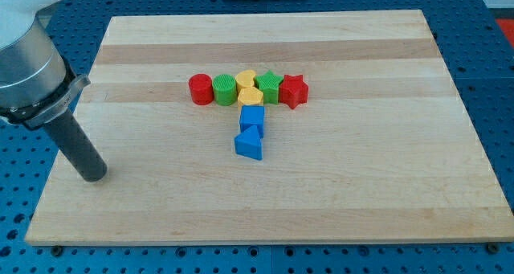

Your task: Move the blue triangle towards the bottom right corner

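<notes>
The blue triangle (250, 142) lies near the board's middle, touching the blue cube (252, 117) just above it. My tip (94, 176) rests on the wooden board (385, 186) near its left edge, far to the left of the blue triangle and a little lower. Above the cube, a tight row holds a red cylinder (200, 89), a green cylinder (226, 90), two yellow blocks (248, 80) (250, 96), a green star (269, 86) and a red star (294, 90).
The board lies on a blue perforated table (494, 33). The arm's grey body (28, 65) fills the view's upper left corner.
</notes>
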`<state>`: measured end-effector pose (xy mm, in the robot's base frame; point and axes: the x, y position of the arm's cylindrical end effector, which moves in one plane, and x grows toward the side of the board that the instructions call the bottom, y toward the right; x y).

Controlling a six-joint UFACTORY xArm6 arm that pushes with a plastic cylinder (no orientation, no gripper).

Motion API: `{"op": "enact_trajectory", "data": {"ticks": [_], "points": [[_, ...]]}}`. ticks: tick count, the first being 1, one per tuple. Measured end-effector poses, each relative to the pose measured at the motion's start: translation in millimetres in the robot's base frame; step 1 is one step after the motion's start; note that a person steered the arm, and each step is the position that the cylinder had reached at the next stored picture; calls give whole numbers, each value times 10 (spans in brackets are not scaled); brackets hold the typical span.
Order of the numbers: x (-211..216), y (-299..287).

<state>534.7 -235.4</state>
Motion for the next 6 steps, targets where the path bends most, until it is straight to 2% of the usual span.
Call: {"op": "enact_trajectory", "data": {"ticks": [3, 5, 6], "points": [[-65, 20], [-462, 424], [-467, 865]]}}
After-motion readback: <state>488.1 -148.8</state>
